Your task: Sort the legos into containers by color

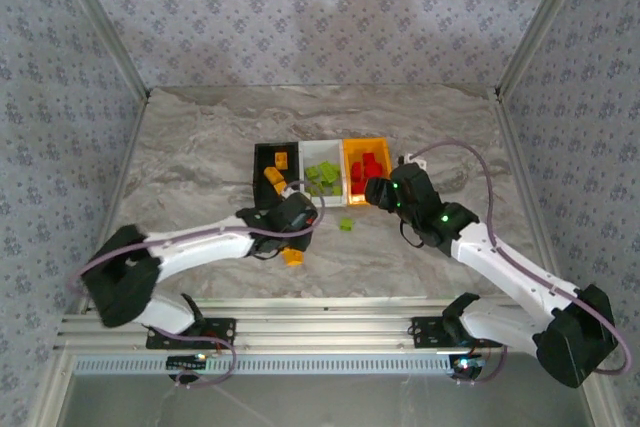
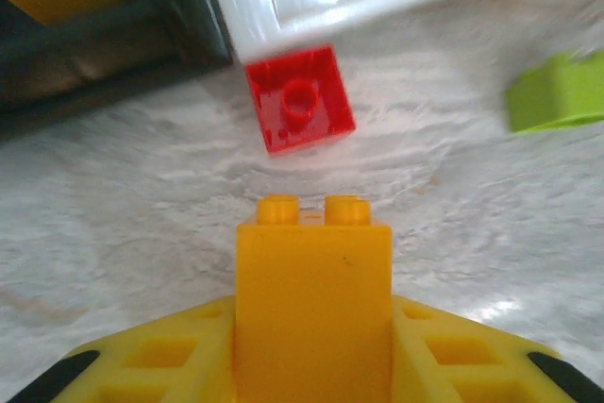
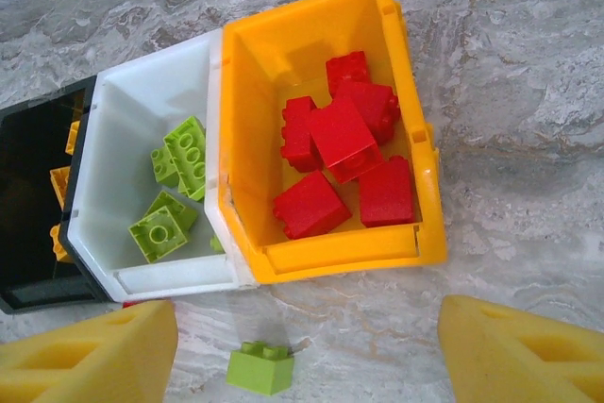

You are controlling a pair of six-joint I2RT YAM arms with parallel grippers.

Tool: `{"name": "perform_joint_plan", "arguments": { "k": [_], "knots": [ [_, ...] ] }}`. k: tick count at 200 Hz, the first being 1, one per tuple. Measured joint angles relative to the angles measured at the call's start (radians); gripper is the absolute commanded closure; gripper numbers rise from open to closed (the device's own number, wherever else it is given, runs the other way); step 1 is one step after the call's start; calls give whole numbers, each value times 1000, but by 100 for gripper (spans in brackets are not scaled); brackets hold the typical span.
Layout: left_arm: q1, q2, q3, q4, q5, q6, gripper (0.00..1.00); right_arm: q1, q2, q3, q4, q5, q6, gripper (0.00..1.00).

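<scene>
The containers stand in a row: black bin [image 1: 272, 169], white bin [image 1: 322, 173] and orange-yellow bin [image 1: 366, 165]. In the right wrist view several red legos [image 3: 342, 139] lie in the orange-yellow bin [image 3: 311, 254], green legos [image 3: 179, 153] in the white bin [image 3: 142, 106], and orange ones in the black bin [image 3: 33, 153]. My left gripper [image 2: 313, 318] is shut on an orange-yellow lego [image 2: 313, 280], just in front of the bins [image 1: 298, 213]. Ahead of it on the table lie a red lego [image 2: 300, 101] and a green lego [image 2: 557, 92]. My right gripper [image 3: 307, 361] hangs open near the orange-yellow bin's front, holding nothing, to the right of a green lego [image 3: 260, 368].
The green lego [image 1: 345, 224] sits between the two grippers. Patterned walls close in the table at the back and both sides.
</scene>
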Motion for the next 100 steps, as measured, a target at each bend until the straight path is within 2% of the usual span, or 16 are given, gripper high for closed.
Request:
{"name": "perform_joint_plan", "arguments": {
  "k": [19,38,57,82,93,100],
  "knots": [
    [37,-132,8,-19,-10,0,59,15,-8,-23,0,1,10,25],
    [146,-168,41,-34,-10,6,59,37,-7,-47,4,8,21,25],
    [264,-122,85,-34,-2,18,60,56,-1,-68,8,13,35,25],
    [343,7,163,-33,18,34,61,77,8,-86,11,18,49,25],
    [359,55,187,-31,34,42,56,89,8,-91,11,19,53,25],
    [364,74,196,-31,46,47,50,101,8,-92,11,22,56,24]
  ]
}}
